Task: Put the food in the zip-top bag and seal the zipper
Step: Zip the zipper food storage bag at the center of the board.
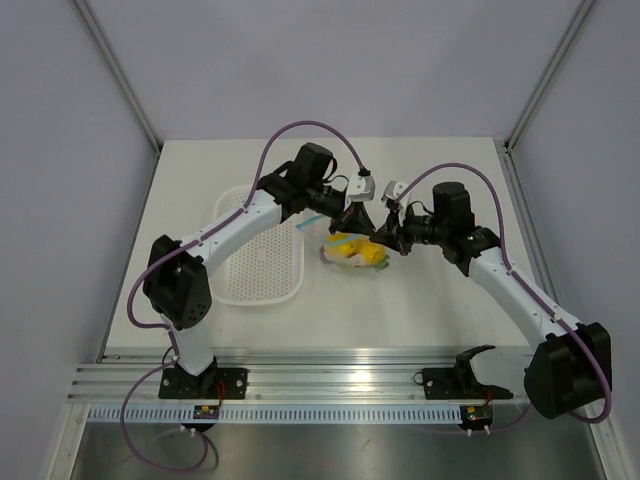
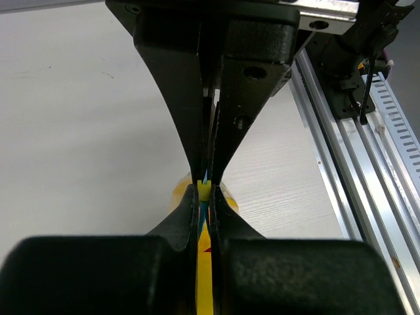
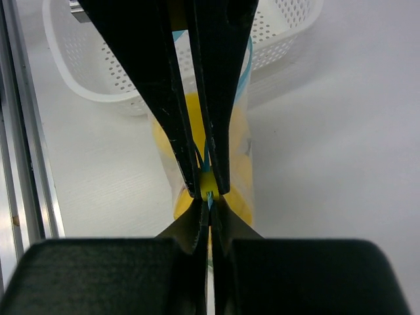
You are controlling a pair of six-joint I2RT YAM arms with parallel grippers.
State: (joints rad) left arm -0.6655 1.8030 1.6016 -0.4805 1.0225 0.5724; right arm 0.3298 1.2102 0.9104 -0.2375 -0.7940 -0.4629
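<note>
Near the middle of the table you have one zip-top bag, clear, with two yellow fruits showing through it. A touch of green sits at the bag's right end; the other food pieces are too small to count from above. One white perforated basket lies just left of the bag, toward the table's left edge, its long sides running near to far.

Two arms reach in, one from each side of the near edge, and their two grippers meet tip to tip over the bag. Your left gripper is clamped on the zipper, the thin light blue strip along the bag's mouth. Your right gripper is clamped on the same strip, just beside the left one. Both wrist views show each pair of fingers pressed together, with the blue strip and a sliver of yellow pinched between them. You cannot tell from these views whether the bag rests on the table or hangs from the strip.

For room to move: white tabletop runs from the bag to the far edge and to the right edge, both well apart from it. On the left, the basket stands between the bag and the left edge. One metal rail borders the near edge, with both arm bases bolted along it.
</note>
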